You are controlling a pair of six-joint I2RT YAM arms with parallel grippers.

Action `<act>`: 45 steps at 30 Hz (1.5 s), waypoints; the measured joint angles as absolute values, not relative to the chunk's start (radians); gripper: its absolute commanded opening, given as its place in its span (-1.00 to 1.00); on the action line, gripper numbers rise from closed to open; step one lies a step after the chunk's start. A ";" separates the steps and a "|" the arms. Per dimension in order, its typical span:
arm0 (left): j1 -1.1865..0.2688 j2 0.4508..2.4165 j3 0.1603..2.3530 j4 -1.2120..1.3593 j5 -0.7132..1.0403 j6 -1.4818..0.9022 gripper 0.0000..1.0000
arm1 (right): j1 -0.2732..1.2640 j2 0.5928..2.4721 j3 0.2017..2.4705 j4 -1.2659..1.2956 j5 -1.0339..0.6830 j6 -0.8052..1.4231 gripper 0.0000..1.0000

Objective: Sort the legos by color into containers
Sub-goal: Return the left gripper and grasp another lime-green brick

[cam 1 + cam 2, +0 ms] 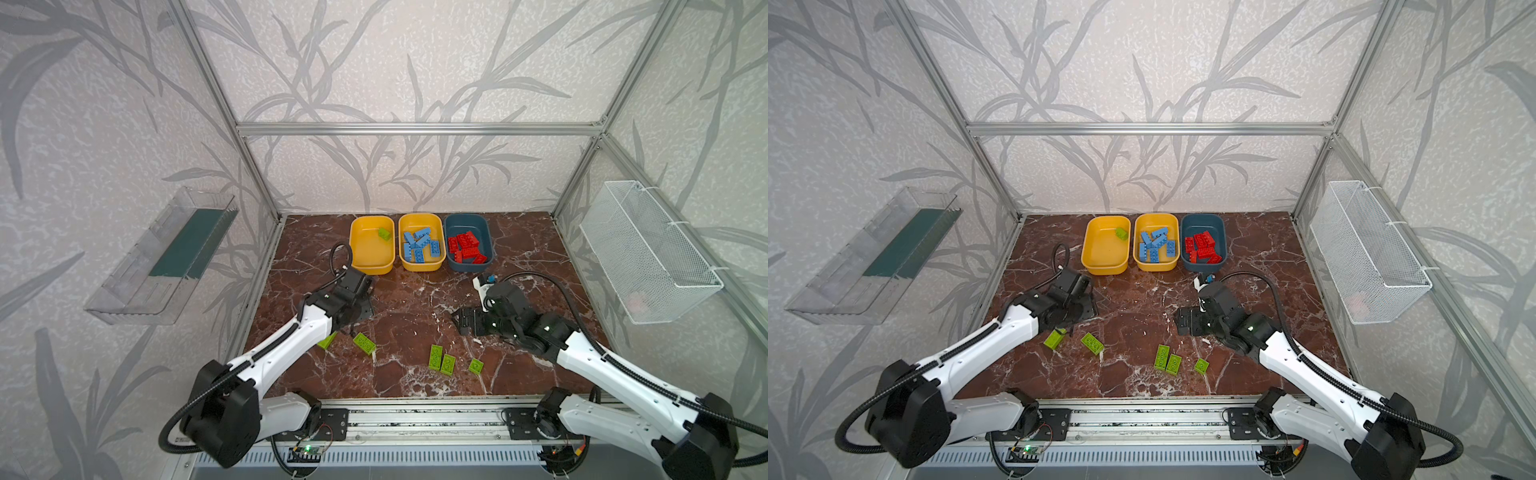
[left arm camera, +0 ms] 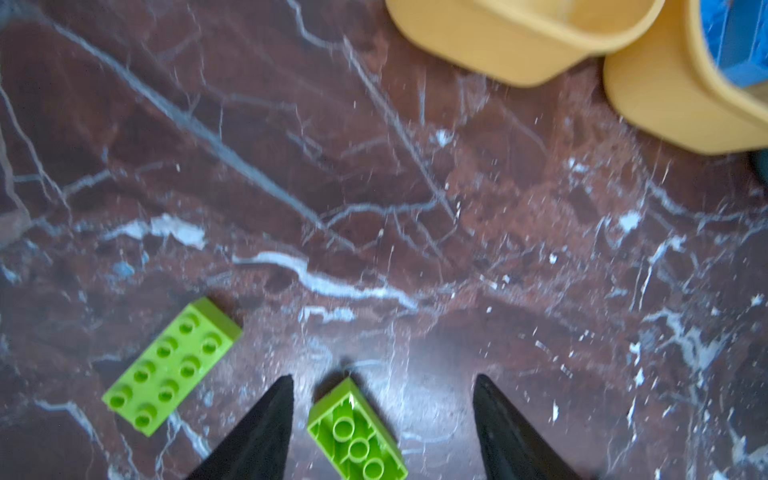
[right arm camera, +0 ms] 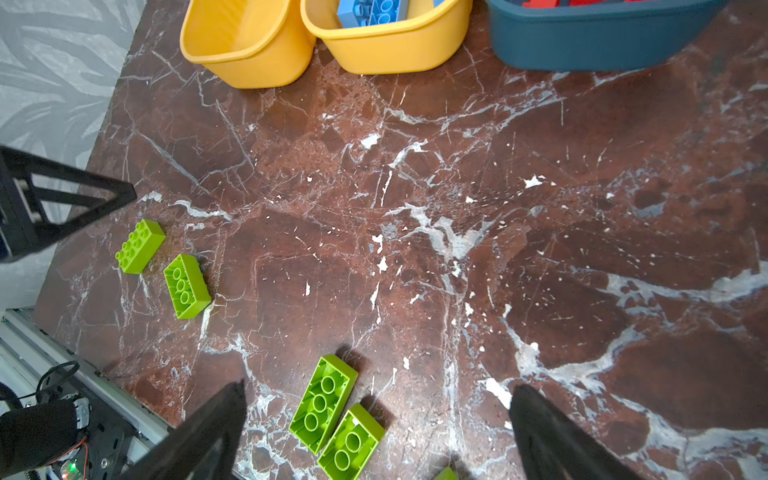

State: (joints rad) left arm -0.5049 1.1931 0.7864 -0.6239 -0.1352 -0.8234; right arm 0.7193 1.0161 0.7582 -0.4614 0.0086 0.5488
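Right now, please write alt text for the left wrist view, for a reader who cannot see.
The open left gripper frames an upside-down green brick on a brown marble table. A second green brick lies studs-up nearby; two yellow tubs stand beyond.

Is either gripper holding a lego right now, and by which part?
No, neither. The left gripper is open over an upside-down green brick lying free on the table; the right gripper is open and empty.

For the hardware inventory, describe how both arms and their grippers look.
The left arm and right arm have glossy white link shells with bulky black joint housings. A black corrugated cable loops along each. The left gripper and right gripper carry matte black fingers tapering to points.
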 measured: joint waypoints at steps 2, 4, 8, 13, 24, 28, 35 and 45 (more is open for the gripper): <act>-0.511 1.135 0.727 -0.617 -0.135 -0.854 0.37 | 0.739 1.016 0.758 -0.467 0.022 0.550 0.98; -0.513 1.100 0.685 -0.610 -0.128 -0.879 0.37 | 0.756 1.016 0.758 -0.477 0.031 0.553 0.98; -0.527 1.079 0.636 -0.593 -0.116 -0.922 0.38 | 0.785 1.011 0.758 -0.496 0.059 0.560 0.98; -0.548 1.087 0.587 -0.557 -0.094 -0.963 0.38 | 0.794 0.999 0.758 -0.501 0.078 0.573 0.98; -0.615 1.192 0.580 -0.487 -0.081 -1.018 0.39 | 0.795 1.000 0.758 -0.499 0.088 0.575 0.98; -0.620 1.266 0.580 -0.458 -0.075 -1.026 0.38 | 0.795 1.009 0.756 -0.496 0.088 0.575 0.98; -0.621 1.346 0.605 -0.417 -0.080 -1.029 -0.15 | 0.795 1.019 0.743 -0.493 0.088 0.574 0.98; -0.625 1.423 0.729 -0.504 -0.115 -0.981 -0.48 | 0.795 1.019 0.743 -0.490 0.089 0.562 0.98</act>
State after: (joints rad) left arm -0.6247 1.4235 0.7288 -0.5037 -0.1154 -0.9806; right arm 0.7948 1.0187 0.7429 -0.4904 0.0891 0.5625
